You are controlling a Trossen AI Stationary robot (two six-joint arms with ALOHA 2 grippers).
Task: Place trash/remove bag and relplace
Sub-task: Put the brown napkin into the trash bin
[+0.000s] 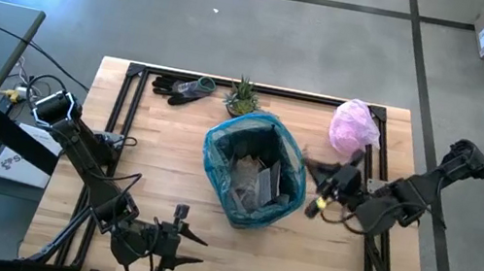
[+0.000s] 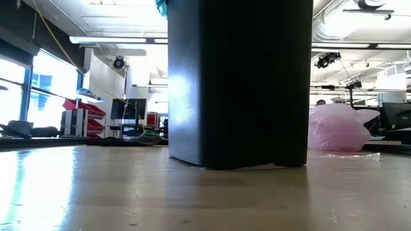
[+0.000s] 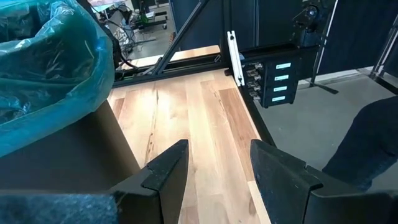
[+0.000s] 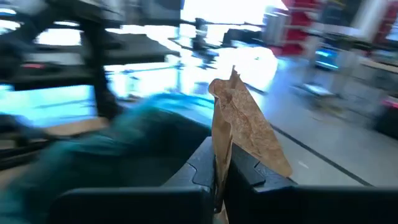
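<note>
A black bin (image 2: pixel 241 83) stands mid-table, lined with the teal bag (image 1: pixel 220 147), whose rim folds over the bin's edge. Scraps of trash (image 1: pixel 254 182) lie inside it. My right gripper (image 1: pixel 312 172) hovers just right of the bin's rim, shut on a brownish crumpled lump (image 4: pixel 245 124). My left gripper (image 1: pixel 193 251) waits open above the table's near edge, left of the bin, with bare table between its fingers (image 3: pixel 168 171). In the left wrist view the bag (image 3: pixel 43 62) shows beside it. My right gripper pinches the brown lump's lower end (image 4: pixel 221 155) between its two fingers. The fingers come nearly level from the table's right side, toward the bin. The lump sticks up past the fingertips, lifted clear of the table and the bin.
A pale pink plastic bag (image 1: pixel 354 125) lies at the far right, close behind my right gripper. Dark gloves (image 1: pixel 181 88) and a small green plant (image 1: pixel 244 96) sit along the far edge. A black frame rail (image 1: pixel 125 96) borders the wooden table.
</note>
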